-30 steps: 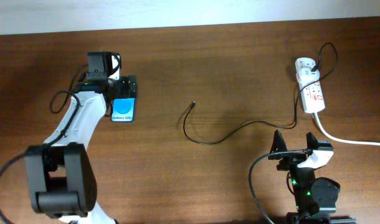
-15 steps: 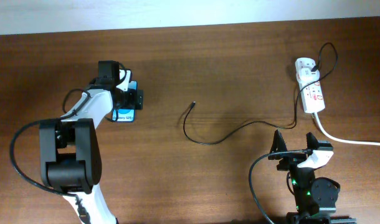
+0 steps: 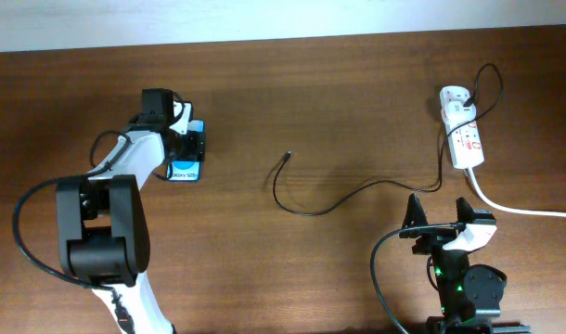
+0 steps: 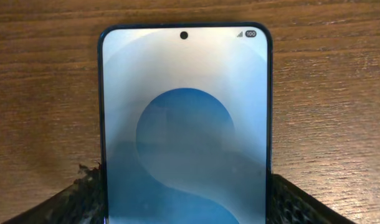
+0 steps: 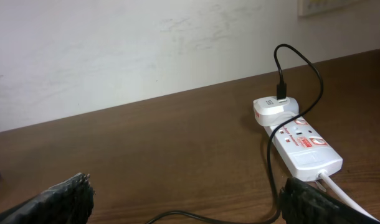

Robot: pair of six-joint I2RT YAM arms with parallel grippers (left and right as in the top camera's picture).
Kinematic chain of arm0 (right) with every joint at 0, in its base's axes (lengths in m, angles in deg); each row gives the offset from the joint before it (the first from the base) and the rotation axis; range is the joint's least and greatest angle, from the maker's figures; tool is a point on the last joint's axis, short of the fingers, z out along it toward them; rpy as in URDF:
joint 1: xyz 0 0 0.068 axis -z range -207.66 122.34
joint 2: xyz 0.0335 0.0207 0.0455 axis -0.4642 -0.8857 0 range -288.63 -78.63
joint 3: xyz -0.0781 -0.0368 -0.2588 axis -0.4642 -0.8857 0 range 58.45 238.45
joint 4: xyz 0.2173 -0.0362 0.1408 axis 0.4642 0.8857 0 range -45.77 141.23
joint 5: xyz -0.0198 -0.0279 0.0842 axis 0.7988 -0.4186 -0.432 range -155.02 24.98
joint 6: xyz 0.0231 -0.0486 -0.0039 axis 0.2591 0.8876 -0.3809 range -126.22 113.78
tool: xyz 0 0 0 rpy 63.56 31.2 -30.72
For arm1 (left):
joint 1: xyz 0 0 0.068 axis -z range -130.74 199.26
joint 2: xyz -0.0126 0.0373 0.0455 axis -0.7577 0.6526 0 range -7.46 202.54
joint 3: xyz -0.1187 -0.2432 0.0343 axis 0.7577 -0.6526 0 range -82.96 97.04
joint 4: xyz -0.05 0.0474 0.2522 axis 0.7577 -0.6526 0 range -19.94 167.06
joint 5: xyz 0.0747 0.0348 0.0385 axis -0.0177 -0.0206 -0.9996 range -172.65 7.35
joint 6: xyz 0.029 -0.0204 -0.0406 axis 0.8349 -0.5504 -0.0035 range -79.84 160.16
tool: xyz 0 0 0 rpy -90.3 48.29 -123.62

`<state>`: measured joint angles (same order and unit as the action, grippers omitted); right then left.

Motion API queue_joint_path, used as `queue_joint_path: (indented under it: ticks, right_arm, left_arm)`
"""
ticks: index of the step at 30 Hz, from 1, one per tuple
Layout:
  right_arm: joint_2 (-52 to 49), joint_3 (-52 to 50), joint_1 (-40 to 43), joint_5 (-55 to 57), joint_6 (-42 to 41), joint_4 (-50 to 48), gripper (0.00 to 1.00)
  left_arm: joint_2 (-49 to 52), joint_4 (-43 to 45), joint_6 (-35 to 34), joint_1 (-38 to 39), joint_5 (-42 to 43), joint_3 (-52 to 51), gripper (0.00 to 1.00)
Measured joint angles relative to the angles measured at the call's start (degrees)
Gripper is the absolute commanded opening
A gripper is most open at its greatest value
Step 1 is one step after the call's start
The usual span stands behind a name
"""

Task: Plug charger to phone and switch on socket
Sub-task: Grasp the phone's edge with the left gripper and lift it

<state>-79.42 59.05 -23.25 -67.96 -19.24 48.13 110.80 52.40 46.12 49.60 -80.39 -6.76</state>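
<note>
The phone [image 3: 184, 170] lies on the table at the left, blue screen up. It fills the left wrist view [image 4: 184, 124]. My left gripper [image 3: 186, 147] is over it, and both pads [image 4: 78, 199] press its long edges, so it is shut on the phone. The charger's black cable [image 3: 357, 190] curls across the middle, its connector tip [image 3: 288, 156] lying free, far right of the phone. Its white plug [image 3: 455, 97] sits in the socket [image 3: 464, 134] at the far right, which also shows in the right wrist view [image 5: 302, 146]. My right gripper [image 3: 441, 221] is open and empty, near the front edge.
The socket's thick white cord [image 3: 520, 208] runs off the right edge, passing just right of my right gripper. A pale wall borders the table's far edge [image 5: 115, 56]. The brown wood table [image 3: 357, 93] is bare between the phone and the socket, apart from the cable.
My left arm has swung in and its wrist has turned over the phone. The phone still lies flat in the same spot. The right arm and the cable have not moved.
</note>
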Motion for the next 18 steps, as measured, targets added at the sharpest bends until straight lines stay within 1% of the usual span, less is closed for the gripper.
queue_joint_path:
  ticks: [5,6,8,10,11,12,15,17,18]
  right_arm:
    - [0.0,0.0,0.0,0.0,0.0,0.0,0.99]
    - [0.0,0.0,0.0,0.0,0.0,0.0,0.99]
    - [0.0,0.0,0.0,0.0,0.0,0.0,0.99]
    - [0.0,0.0,0.0,0.0,0.0,0.0,0.99]
    - [0.0,0.0,0.0,0.0,0.0,0.0,0.99]
    - [0.0,0.0,0.0,0.0,0.0,0.0,0.99]
    - [0.0,0.0,0.0,0.0,0.0,0.0,0.99]
    - [0.0,0.0,0.0,0.0,0.0,0.0,0.99]
    - [0.0,0.0,0.0,0.0,0.0,0.0,0.99]
  left_arm:
    - [0.1,-0.7,0.3,0.0,0.8,0.2,0.98]
    - [0.1,-1.6,0.2,0.0,0.8,0.5,0.88]
    - [0.2,-4.8,-1.4,-0.1,0.7,1.3,0.79]
    - [0.1,-6.7,-2.8,-0.1,0.5,1.8,0.75]
    - [0.1,-7.5,-3.1,-0.1,0.6,2.0,0.7]
    - [0.1,-7.9,-3.3,-0.1,0.5,2.1,0.67]
    - [0.1,-8.5,-4.0,-0.1,0.5,2.2,0.57]
    - [0.1,-11.7,-5.8,-0.1,0.6,3.1,0.56]
    - [0.3,-14.2,-6.6,-0.1,1.1,4.0,0.53]
